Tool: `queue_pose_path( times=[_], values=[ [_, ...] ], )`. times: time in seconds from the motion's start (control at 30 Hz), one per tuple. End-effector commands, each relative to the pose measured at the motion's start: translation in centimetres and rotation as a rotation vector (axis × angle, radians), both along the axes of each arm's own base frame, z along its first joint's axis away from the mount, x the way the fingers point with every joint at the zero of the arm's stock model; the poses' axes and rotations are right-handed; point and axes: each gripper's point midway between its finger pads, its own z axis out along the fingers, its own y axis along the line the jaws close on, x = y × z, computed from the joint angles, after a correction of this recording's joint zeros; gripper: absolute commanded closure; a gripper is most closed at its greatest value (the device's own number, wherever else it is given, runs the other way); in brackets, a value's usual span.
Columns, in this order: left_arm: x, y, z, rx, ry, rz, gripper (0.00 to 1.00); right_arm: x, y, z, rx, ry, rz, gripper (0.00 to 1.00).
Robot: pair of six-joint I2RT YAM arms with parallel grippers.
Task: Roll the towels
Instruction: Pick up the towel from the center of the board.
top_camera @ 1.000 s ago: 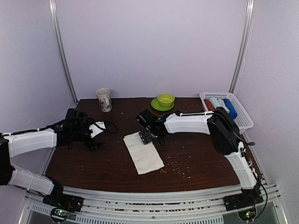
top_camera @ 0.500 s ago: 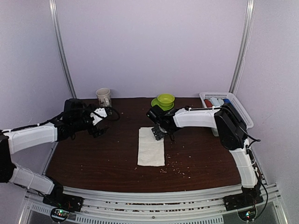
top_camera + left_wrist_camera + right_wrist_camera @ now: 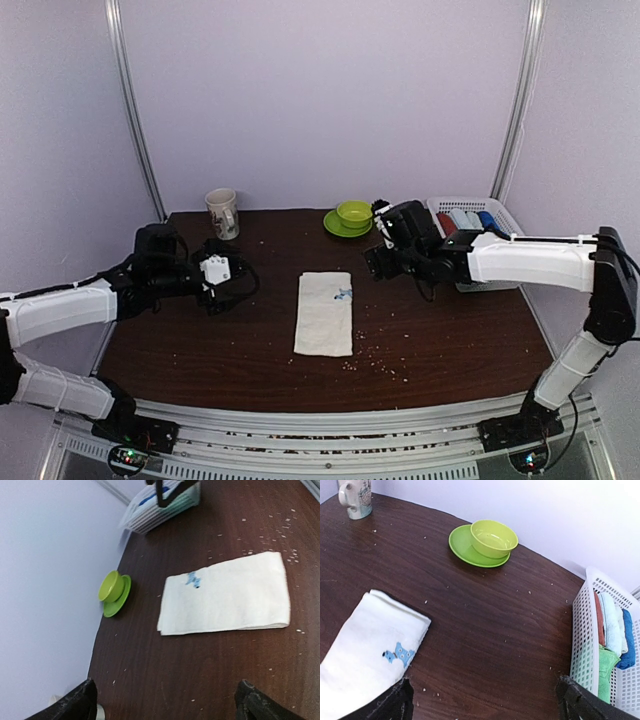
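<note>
My top camera looks down from behind over the whole table. Both wrist cameras ride low and close, angled across it; all three share the cream towel and green bowl.

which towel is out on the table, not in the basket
The cream-white towel, folded flat on the table, with a small blue figure; the other towels all sit in the white basket.

light: soft, even, fairly bright, from overhead | shadows: faint, thin rim under the cream towel | glare: pale sheen on the dark table | sharpness: overhead view soft and grainy, wrist views clearer | edges: wrist views tilted, mildly stretched
</note>
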Motion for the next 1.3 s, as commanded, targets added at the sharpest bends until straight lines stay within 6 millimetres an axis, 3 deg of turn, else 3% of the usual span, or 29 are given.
queue_pose_path(
  times=[0.0, 0.13, 0.3, 0.43, 0.53, 0.87, 1.27],
  values=[
    [-4.6, -3.3, -3.1, 0.088, -0.104, -0.244, 0.02, -2.0, 0.0, 0.8, 0.058, -0.096, 0.121, 0.0],
    [-7.5, -5.3, -6.1, 0.205, -0.179, -0.354, 0.02, -4.1, -0.9, 1.5, 0.115, -0.116, 0.148, 0.0],
    [-8.3, -6.9, -7.6, 0.279, -0.196, -0.389, 0.07, -6.1, -0.7, 1.2, 0.145, -0.092, 0.188, 0.0],
    [-9.1, -7.8, -10.0, 0.35, -0.182, -0.414, 0.12, -7.8, -0.3, 1.2, 0.146, -0.107, 0.226, 0.0],
    [-8.9, -8.3, -11.6, 0.393, -0.157, -0.397, 0.14, -8.5, -0.4, 1.3, 0.15, -0.115, 0.228, 0.0],
    [-6.2, -10.1, -14.4, 0.474, -0.113, -0.263, 0.25, -10.6, 0.3, 2.1, 0.175, -0.137, 0.256, 0.0],
    [-7.1, -9.7, -18.1, 0.583, -0.097, -0.281, 0.47, -11.5, -1.4, 3.0, 0.183, -0.173, 0.231, 0.01]
  ],
)
